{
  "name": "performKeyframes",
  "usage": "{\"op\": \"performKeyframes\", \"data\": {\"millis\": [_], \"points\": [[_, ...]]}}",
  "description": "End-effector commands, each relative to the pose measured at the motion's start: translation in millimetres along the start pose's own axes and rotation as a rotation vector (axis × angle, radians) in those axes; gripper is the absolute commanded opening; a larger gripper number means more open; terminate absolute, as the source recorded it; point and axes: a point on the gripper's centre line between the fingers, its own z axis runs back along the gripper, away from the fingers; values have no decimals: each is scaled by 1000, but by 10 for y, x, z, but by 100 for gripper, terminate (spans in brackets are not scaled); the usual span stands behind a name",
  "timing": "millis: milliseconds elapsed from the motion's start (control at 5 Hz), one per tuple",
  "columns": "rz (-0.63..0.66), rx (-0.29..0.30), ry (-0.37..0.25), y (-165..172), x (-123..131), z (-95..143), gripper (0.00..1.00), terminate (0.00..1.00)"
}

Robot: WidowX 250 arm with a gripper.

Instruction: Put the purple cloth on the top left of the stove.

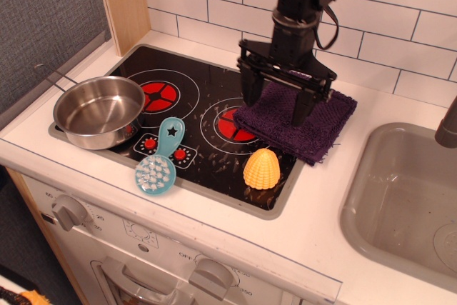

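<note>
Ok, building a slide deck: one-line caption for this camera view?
Open pincer poised over the purple cloth at the stove's right edge.

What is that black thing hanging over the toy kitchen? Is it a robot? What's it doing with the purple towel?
Yes, it's a robot arm. Its gripper has two jaws, like pinching fingers, spread open over the purple cloth. It holds nothing yet. One camera looks down at the counter from the front. The cloth lies on the right end of the black stove, partly over one red burner. Also on the stove: a metal pot, a blue scrubbing brush and a yellow ridged toy. A grey sink sits to the right.
</note>
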Motion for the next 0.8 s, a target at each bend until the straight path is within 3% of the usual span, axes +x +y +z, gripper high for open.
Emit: {"op": "performKeyframes", "data": {"millis": [0,200,600], "points": [[29,-33,-89,12,243,100,100,0],[19,-29,-118,43,244,66,100,0],[-34,-38,-117,96,265,-140,100,0]]}}
